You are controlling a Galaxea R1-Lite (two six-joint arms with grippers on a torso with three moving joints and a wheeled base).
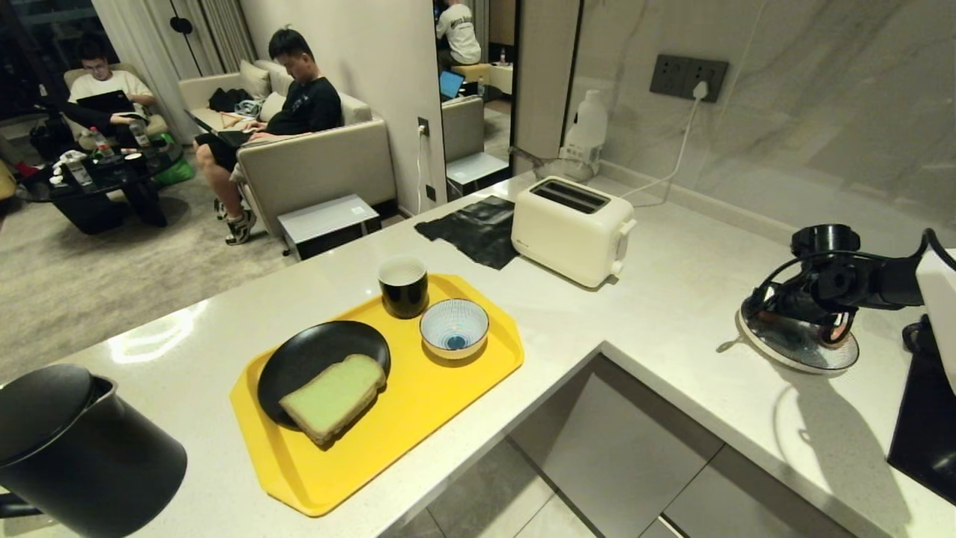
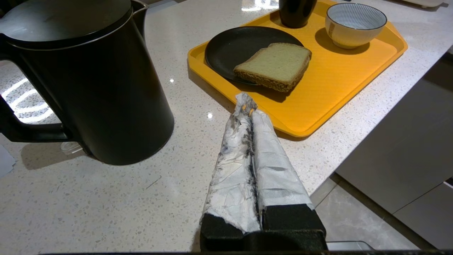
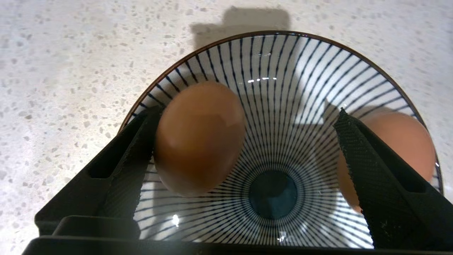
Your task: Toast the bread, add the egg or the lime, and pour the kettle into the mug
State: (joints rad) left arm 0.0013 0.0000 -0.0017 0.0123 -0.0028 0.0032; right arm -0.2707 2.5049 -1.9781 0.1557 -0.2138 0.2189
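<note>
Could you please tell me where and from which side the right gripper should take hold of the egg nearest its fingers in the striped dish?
Grip the egg across its rounded middle, coming from above. It lies on the sloping wall of the striped dish, so the rim blocks a side approach. The right gripper stands open above it; a second egg lies by the other finger.

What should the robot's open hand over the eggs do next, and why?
Probably shift so one egg sits midway between the fingers, then lower and close gently. The right gripper hangs open over the striped dish; that egg lies against one finger, and a second egg shows behind the other finger, so closing now may pinch off-centre.
</note>
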